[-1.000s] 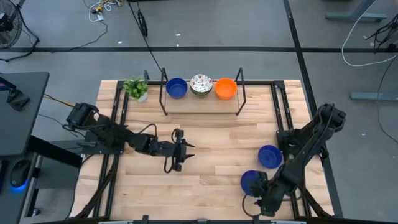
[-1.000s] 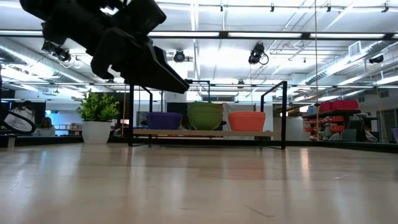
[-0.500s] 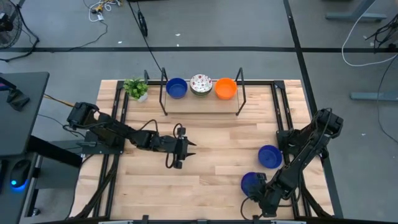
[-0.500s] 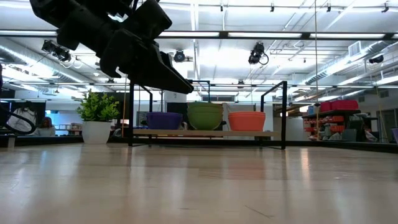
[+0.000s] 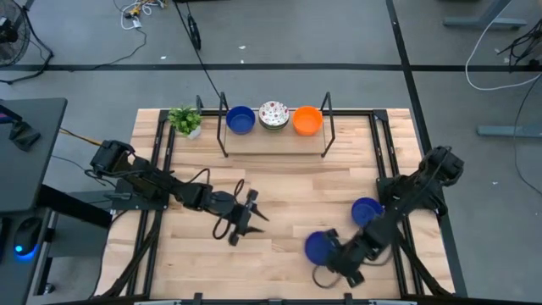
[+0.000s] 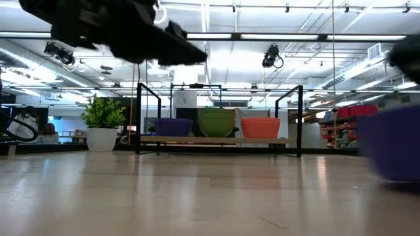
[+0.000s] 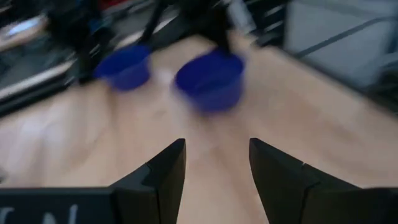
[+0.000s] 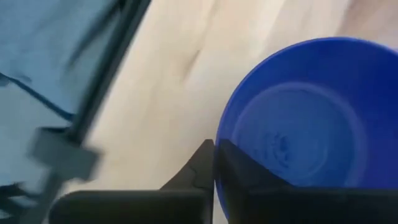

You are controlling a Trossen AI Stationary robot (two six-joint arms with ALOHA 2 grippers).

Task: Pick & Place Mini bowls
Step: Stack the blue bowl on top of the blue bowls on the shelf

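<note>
Two blue mini bowls are on the near right of the table. One blue bowl point(image 5: 318, 246) point(image 8: 292, 137) is in my right gripper point(image 5: 336, 257), which is shut on it; the same bowl shows blurred at the right of the low view point(image 6: 394, 144). The second blue bowl point(image 5: 366, 212) rests on its base just behind it. My left gripper point(image 5: 246, 213) point(image 7: 214, 168) hovers open over the table's middle, pointing at both blue bowls. A blue point(image 5: 240, 119), a speckled point(image 5: 273, 113) and an orange bowl point(image 5: 307, 120) stand on the rack's board. My right gripper pinches the blue bowl's rim point(image 8: 217, 152) on its near right side, one finger point(image 8: 245, 177) inside the bowl and the other point(image 8: 198, 169) outside its wall. The fingers slant down from the right. The bowl sits upright; whether it is clear of the table I cannot tell.
A black wire rack point(image 5: 275, 135) stands at the far middle of the table, with a small potted plant point(image 5: 185, 119) to its left. Bare wood lies between the two grippers and along the near edge.
My right gripper has gone toward the table's left, and the blue bowl has travelled with it, staying upright. My left gripper has shifted a little toward the near edge and turned toward the two blue bowls, still open.
</note>
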